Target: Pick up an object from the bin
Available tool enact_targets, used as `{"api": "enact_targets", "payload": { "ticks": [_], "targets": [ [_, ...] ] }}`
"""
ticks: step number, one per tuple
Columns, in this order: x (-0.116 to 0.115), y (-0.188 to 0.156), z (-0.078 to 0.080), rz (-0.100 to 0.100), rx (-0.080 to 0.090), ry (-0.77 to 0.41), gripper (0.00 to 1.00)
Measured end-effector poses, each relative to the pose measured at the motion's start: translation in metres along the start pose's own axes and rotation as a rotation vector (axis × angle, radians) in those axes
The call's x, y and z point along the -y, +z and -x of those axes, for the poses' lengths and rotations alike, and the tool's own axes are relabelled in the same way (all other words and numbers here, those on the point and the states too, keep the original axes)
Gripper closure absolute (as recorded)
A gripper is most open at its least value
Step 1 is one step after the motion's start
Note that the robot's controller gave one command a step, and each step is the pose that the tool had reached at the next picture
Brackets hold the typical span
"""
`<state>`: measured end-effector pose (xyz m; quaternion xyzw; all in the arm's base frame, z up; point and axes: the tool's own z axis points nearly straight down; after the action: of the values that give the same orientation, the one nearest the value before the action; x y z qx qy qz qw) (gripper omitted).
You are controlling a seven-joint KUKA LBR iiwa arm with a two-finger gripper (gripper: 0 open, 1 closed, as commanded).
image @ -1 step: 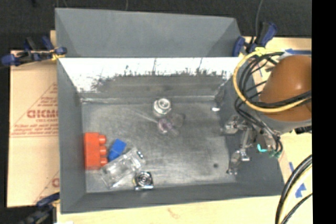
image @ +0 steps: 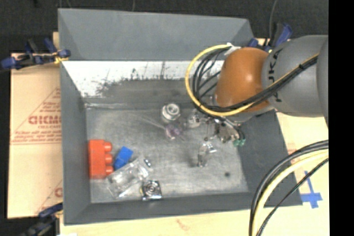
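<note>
My gripper (image: 217, 132) hangs below the arm's orange cover, over the right half of the bin floor. Just to its left lies a small translucent purple piece (image: 175, 131). A little further back stands a round clear and silver cap-like thing (image: 171, 112). I see nothing held in the gripper.
In the bin's front left corner lie a red block (image: 99, 158), a blue block (image: 123, 157), a clear plastic piece (image: 127, 178) and a small dark metal thing (image: 150, 189). The arm and its cables cover the bin's right rear part.
</note>
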<state>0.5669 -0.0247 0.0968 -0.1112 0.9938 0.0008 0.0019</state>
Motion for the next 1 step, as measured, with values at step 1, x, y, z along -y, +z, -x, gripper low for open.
{"api": "enact_targets", "payload": {
  "ticks": [1],
  "targets": [
    [-0.0362, -0.0106, 0.0406, -0.002, 0.003, -0.167, 0.0]
  ]
}}
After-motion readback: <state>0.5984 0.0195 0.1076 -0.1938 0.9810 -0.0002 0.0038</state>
